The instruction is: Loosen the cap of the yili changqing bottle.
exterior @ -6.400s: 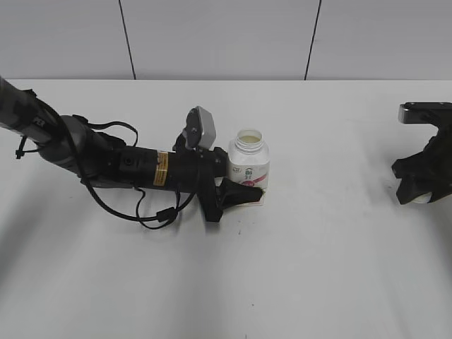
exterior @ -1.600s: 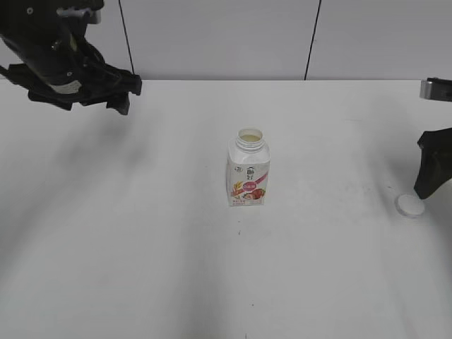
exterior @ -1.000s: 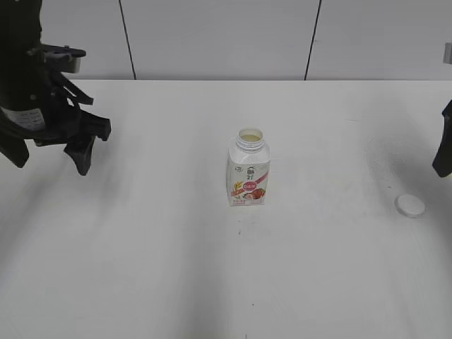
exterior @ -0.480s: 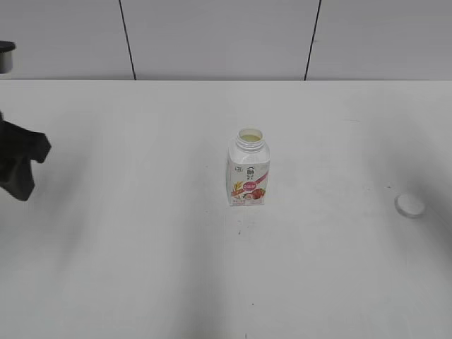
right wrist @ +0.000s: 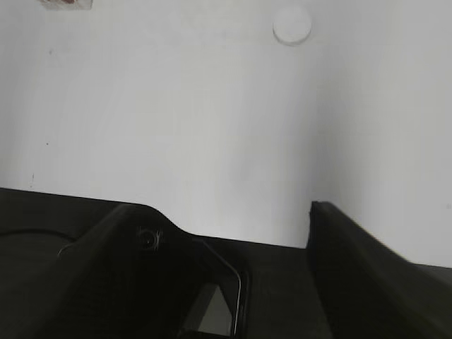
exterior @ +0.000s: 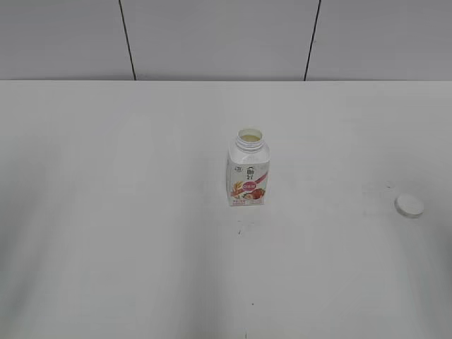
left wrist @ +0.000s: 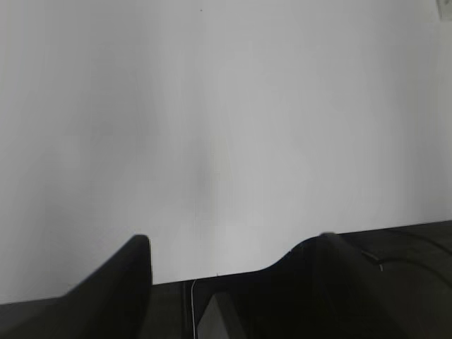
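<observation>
The yili changqing bottle [exterior: 248, 176] stands upright mid-table, white with a pink-red strawberry label, and its wide neck is uncovered. Its white cap [exterior: 409, 205] lies flat on the table far to the right, apart from the bottle. Neither arm shows in the exterior view. In the left wrist view my left gripper [left wrist: 229, 251] is open over bare table with nothing between its dark fingers. The right gripper [right wrist: 224, 215] is open too and holds nothing. The cap [right wrist: 292, 25] lies well ahead of it, and a sliver of the bottle [right wrist: 67, 3] shows at the top edge.
The white table [exterior: 141, 268] fills the scene, with a grey panelled wall [exterior: 212, 35] along its far edge. Faint dark specks mark the surface just in front of the bottle.
The left arm has drawn back out of the exterior view past the left edge, and the right arm has left it at the right edge. Bottle and cap have not moved.
</observation>
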You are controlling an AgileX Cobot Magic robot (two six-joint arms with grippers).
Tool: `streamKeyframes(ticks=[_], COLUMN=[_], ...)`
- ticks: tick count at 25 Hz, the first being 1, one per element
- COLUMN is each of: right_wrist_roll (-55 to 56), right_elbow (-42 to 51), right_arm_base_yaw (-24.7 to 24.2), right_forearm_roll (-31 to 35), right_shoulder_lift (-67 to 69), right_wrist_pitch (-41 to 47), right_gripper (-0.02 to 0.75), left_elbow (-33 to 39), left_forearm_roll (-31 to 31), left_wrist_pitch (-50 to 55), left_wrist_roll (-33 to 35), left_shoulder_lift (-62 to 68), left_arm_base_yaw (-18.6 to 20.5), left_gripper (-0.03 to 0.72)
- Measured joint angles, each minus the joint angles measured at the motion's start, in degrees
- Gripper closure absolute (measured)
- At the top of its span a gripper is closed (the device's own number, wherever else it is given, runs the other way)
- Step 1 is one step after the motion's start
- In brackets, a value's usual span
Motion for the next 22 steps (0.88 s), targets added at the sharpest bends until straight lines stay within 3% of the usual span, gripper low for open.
streamKeyframes(ticks=[10, 14, 22], right_wrist_roll=[0.0, 0.0, -0.3], right_elbow=[8.3, 9.9, 14.3], right_arm_base_yaw=[0.0, 0.0, 0.0], right_forearm_roll=[0.0, 0.0, 0.0], right_shoulder_lift=[-27.7, -33.3, -41.0], right_wrist_pitch=[0.0, 0.0, 0.2], right_gripper=[0.157, 0.157, 0.157], left_elbow=[7.2, 9.0, 11.2], left_forearm_roll=[-1.2, -2.1, -2.6], left_wrist_pitch=[0.9, 1.3, 1.3], left_wrist_roll=[2.6, 7.1, 8.1], left_shoulder_lift=[-27.8, -36.5, -47.9], left_arm_base_yaw=[0.0, 0.0, 0.0], left_gripper=[0.281, 0.281, 0.281])
